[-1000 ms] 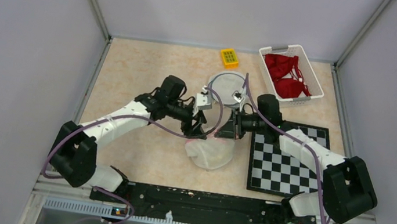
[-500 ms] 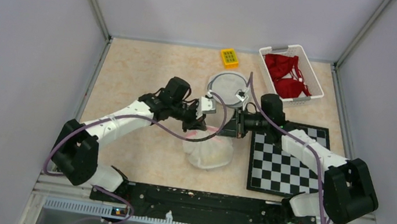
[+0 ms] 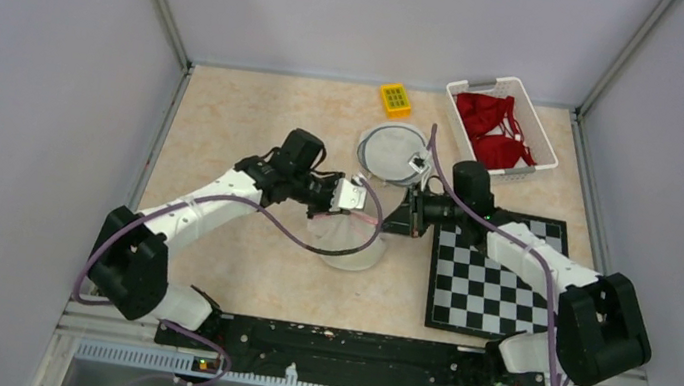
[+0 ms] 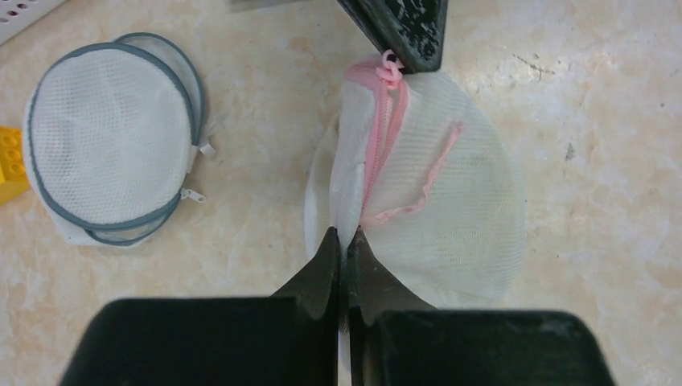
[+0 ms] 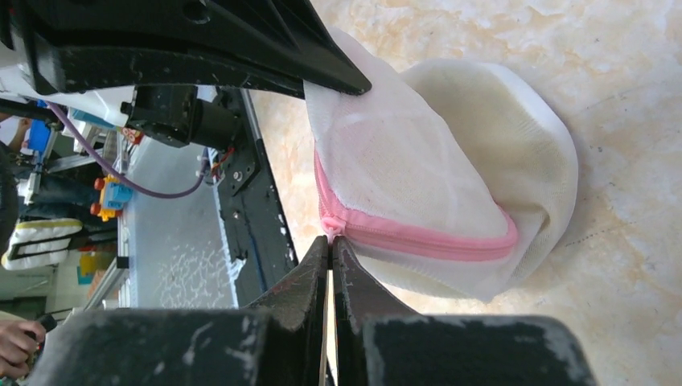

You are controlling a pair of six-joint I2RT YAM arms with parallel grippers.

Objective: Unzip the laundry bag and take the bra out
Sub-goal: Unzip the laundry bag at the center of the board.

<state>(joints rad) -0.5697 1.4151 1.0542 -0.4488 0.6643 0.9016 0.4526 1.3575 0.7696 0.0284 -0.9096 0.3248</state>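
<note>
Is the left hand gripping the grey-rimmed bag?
No, the left hand is shut on the pink-zip bag; the grey-rimmed bag lies apart from it.

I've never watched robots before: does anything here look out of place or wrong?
Nothing looks spilled or broken. The one odd sight: the white mesh bag is pinched at opposite ends by the left gripper and right gripper, so it stands bunched up instead of lying flat.

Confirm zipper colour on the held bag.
Pink zipper on laundry bag; clearest in right wrist view.
</note>
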